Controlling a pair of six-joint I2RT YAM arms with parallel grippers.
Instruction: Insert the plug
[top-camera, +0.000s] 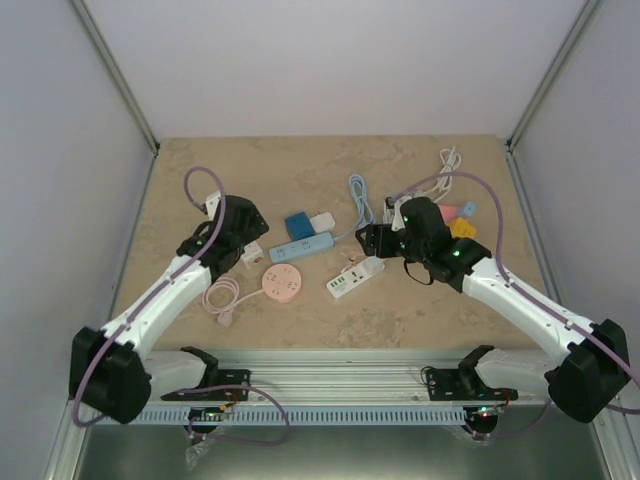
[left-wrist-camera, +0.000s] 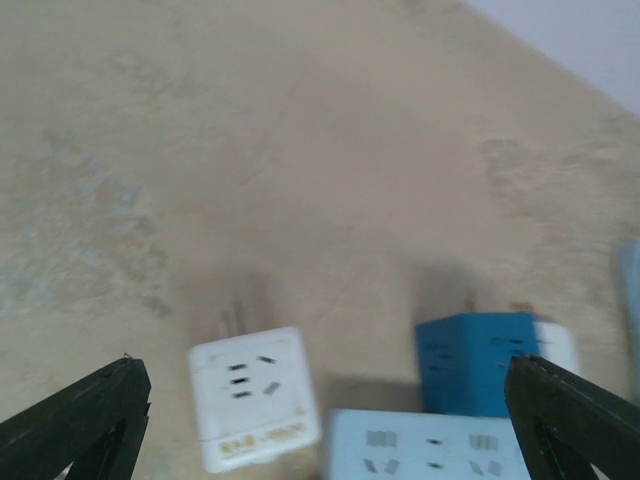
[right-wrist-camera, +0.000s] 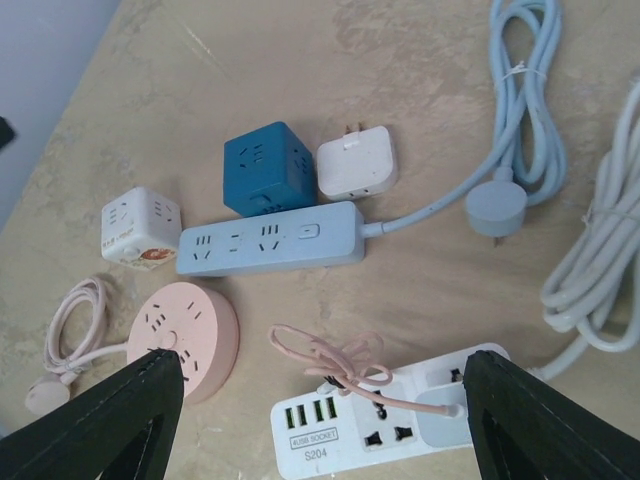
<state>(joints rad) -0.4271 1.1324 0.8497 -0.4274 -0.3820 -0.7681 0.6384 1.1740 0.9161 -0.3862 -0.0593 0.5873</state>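
My left gripper (top-camera: 243, 232) is open and empty above a white cube adapter (left-wrist-camera: 255, 395), its prongs pointing away. A dark blue cube adapter (left-wrist-camera: 478, 362) and a light blue power strip (left-wrist-camera: 430, 445) lie just right of it. My right gripper (right-wrist-camera: 320, 385) is open and empty over a white USB power strip (right-wrist-camera: 350, 425) with a thin pink cable (right-wrist-camera: 340, 360) bundled on it. The blue strip's round plug (right-wrist-camera: 497, 208) lies loose at the end of its coiled cord. A pink round socket (right-wrist-camera: 190, 335) has its own plug (right-wrist-camera: 45, 395) loose on the table.
A white flat adapter (right-wrist-camera: 357, 163) lies beside the dark blue cube. A white cable bundle (right-wrist-camera: 600, 260) lies at the right. Small pink (top-camera: 449, 212), yellow (top-camera: 463, 228) and blue (top-camera: 469, 208) pieces sit behind my right arm. Walls enclose the table on three sides.
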